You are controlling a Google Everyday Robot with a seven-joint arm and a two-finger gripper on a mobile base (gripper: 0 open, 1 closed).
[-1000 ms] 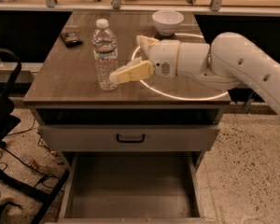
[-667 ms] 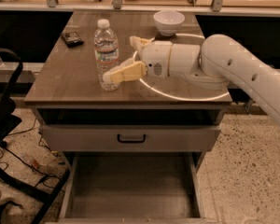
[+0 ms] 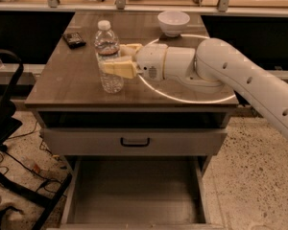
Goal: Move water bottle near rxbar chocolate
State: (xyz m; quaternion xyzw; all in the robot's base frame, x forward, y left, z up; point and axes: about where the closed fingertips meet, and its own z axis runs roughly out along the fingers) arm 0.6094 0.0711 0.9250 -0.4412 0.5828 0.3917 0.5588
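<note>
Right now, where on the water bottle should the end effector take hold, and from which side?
Grip the water bottle around the middle of its body, below the shoulder, coming in level from the picture's right. It stands upright, and its round, slim body suits a sideways hold better than the small cap on top. The end effector is at that height, reaching in from that side.

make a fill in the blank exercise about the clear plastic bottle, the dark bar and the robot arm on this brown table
The tall clear plastic water bottle stands ___ on the brown wooden table.
The small flat dark rxbar chocolate lies apart from it, near the table's far ___ corner in the camera view.
The robot's gripper is level with the middle of the ___.
The bottom drawer under the table is pulled ___.
Missing words: upright; left; bottle; open.
</note>
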